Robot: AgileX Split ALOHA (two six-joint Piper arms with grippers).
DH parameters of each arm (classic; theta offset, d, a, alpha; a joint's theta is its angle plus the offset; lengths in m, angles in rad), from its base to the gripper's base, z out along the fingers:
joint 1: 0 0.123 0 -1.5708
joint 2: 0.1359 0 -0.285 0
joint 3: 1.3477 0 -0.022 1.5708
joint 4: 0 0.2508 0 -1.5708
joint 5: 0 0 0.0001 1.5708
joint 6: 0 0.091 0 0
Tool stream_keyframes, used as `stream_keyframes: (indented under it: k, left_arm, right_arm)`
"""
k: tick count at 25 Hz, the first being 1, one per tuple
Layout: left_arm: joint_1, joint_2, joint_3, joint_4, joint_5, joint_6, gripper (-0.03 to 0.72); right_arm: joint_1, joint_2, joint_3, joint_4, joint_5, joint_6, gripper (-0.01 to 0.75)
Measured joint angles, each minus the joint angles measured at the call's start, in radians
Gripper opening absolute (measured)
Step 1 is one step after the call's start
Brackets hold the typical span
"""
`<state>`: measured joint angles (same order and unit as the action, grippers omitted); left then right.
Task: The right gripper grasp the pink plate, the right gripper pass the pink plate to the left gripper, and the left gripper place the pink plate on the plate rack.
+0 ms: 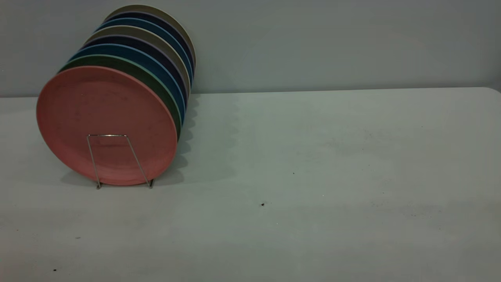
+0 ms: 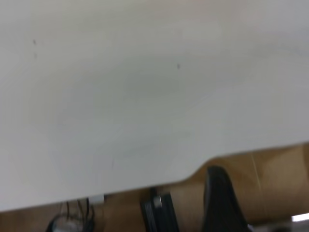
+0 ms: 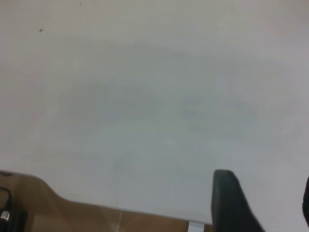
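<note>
Eight or so plates stand on edge in a row at the left of the table (image 1: 313,156), and the pink plate (image 1: 105,117) is the frontmost, upright behind a wire loop of the plate rack (image 1: 117,160). Judging from that, the placing step looks finished and nothing is left to carry. Neither arm appears in the exterior view. The left end effector (image 2: 219,203) shows one dark finger over the table edge; the right end effector (image 3: 263,205) shows a finger and a sliver of its partner apart, so it looks open and empty. The left one is open and empty too. Any next move would be merely closing the right gripper.
</note>
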<state>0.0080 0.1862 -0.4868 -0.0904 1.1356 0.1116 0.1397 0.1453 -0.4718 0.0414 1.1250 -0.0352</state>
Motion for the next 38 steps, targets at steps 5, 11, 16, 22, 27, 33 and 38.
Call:
stream_keyframes:
  k: [5, 11, 16, 22, 27, 33, 38]
  left_arm:
    - [0.000, -0.080, 0.001, 0.000, -0.002, -0.001, 0.472]
    - [0.000, -0.090, 0.001, 0.000, -0.002, -0.003, 0.472]
    - [0.000, -0.090, 0.001, 0.000, -0.002, -0.003, 0.472]
    - [0.000, -0.184, 0.001, 0.000, -0.003, -0.003, 0.472]
    - [0.000, -0.208, 0.001, 0.000, -0.001, -0.003, 0.472]
    - [0.000, -0.208, 0.001, 0.000, -0.001, -0.003, 0.472]
    - [0.000, -0.208, 0.001, 0.000, -0.001, -0.002, 0.472]
  right_arm:
    - [0.000, -0.001, 0.000, 0.000, 0.000, 0.000, 0.388]
    - [-0.014, -0.047, 0.000, 0.001, 0.000, 0.000, 0.370]
    - [-0.093, -0.159, 0.000, 0.001, 0.004, 0.000, 0.346]
    - [-0.112, -0.163, 0.000, 0.001, 0.007, 0.000, 0.304]
    - [-0.112, -0.164, 0.000, 0.003, 0.007, 0.000, 0.257]
    - [-0.112, -0.164, 0.000, 0.008, 0.007, 0.000, 0.232]
    - [-0.112, -0.164, 0.000, 0.009, 0.007, 0.000, 0.232]
